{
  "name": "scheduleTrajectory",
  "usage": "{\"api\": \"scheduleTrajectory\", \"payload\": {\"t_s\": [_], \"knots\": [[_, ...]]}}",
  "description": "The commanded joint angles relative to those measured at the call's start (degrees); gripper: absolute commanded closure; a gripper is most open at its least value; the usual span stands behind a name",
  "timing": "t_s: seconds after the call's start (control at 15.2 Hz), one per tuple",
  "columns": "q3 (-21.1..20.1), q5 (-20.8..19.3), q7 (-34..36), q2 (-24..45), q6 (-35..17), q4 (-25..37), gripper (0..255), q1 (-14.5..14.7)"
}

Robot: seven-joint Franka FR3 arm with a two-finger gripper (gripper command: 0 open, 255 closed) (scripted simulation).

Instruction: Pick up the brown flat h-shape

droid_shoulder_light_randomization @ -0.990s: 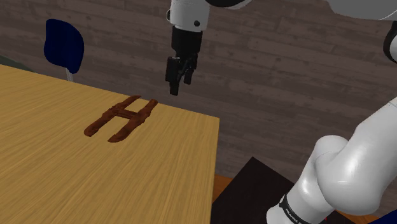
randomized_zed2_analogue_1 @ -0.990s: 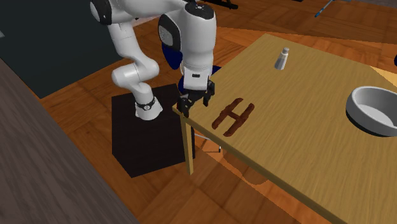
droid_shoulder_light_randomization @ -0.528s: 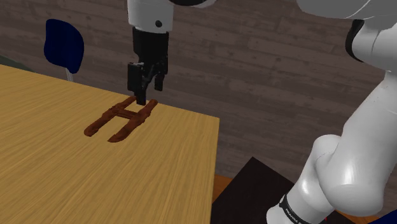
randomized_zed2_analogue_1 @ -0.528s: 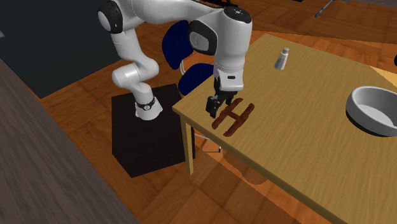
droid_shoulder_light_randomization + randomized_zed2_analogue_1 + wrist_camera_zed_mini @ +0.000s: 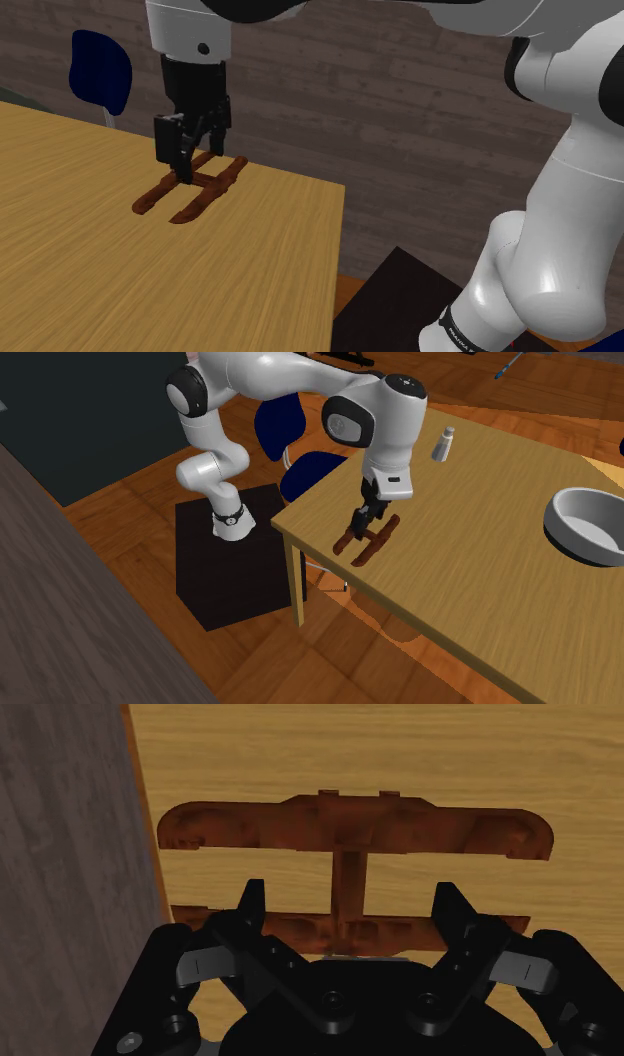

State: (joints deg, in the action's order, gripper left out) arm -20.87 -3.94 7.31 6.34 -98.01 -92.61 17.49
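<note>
Near the table's [image 5: 280, 250] corner the brown h-shape [image 5: 190, 192] lies flat, the gripper [image 5: 180, 172] hanging wide open low over that corner, where its thinness may let a closing grip skid over it or nudge it off the table's edge.

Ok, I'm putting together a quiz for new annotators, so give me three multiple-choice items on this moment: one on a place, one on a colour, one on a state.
1. Where on the table does the brown h-shape lie?
A in the middle
B near the edge closest to the stand
C at the far end

2. What colour is the bowl?
A grey
B red
C green

3. How do the fingers of the gripper stand?
A shut on the h-shape
B shut on nothing
C open

Key: B, it lies flat by the stand-side edge. A, its wall and rim are grey. C, the wrist view shows the fingers apart.
</note>
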Motion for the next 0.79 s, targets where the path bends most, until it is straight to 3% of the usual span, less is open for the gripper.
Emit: {"api": "scheduleTrajectory", "payload": {"t_s": [0.0, 0.26, 0.33, 0.73], "knots": [[0.03, 0.02, -0.01, -0.07, -1.59, -1.63, 0, -0.05], [0.06, 0.01, 0.04, -0.12, -3.59, -3.68, 0, -0.10], [0.11, 0.06, -0.07, -0.24, -3.70, -3.90, 255, -0.17], [0.09, -0.05, 0.00, 0.06, -3.74, -3.65, 255, -0.12]]}}
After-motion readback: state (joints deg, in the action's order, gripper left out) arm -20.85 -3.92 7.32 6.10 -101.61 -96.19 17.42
